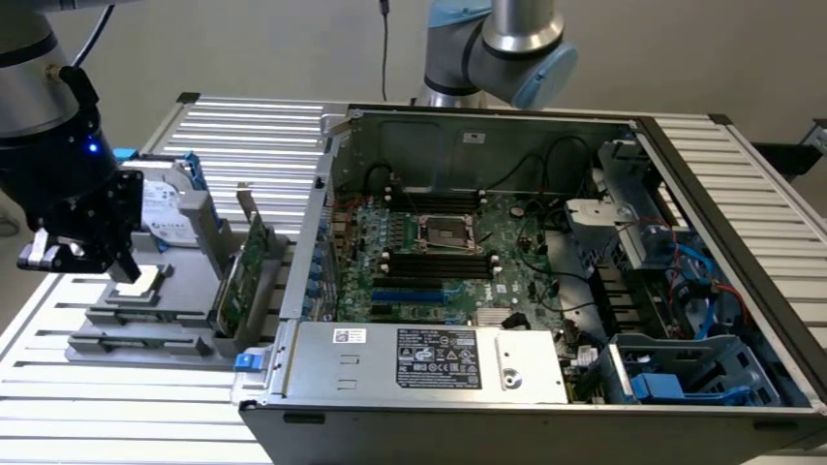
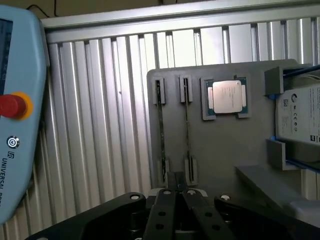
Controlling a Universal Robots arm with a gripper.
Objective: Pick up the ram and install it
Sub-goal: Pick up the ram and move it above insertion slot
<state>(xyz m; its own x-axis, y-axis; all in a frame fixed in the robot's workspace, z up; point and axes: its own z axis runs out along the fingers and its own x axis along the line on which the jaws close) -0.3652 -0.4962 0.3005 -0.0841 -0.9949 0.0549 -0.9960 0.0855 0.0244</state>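
Note:
My gripper (image 1: 119,267) hangs shut over the grey parts fixture (image 1: 181,291) on the exterior view's left, with nothing visible between its fingers (image 2: 165,210). In the wrist view the gripper (image 2: 175,184) sits above one end of two narrow holders on the fixture (image 2: 220,150). Each holder carries a thin dark strip (image 2: 161,131) seen edge-on. I cannot tell whether these strips are the ram or bare grooves. The open computer case (image 1: 543,126) lies on the exterior view's right, with black memory slots (image 1: 440,262) on its motherboard.
The fixture also holds a processor (image 2: 227,97), a hard drive (image 2: 300,120) and a tall green card with a bracket (image 1: 246,276). A teach pendant (image 2: 17,115) with a red stop button lies on the ribbed aluminium table (image 2: 100,125). A second arm (image 1: 498,44) stands behind the case.

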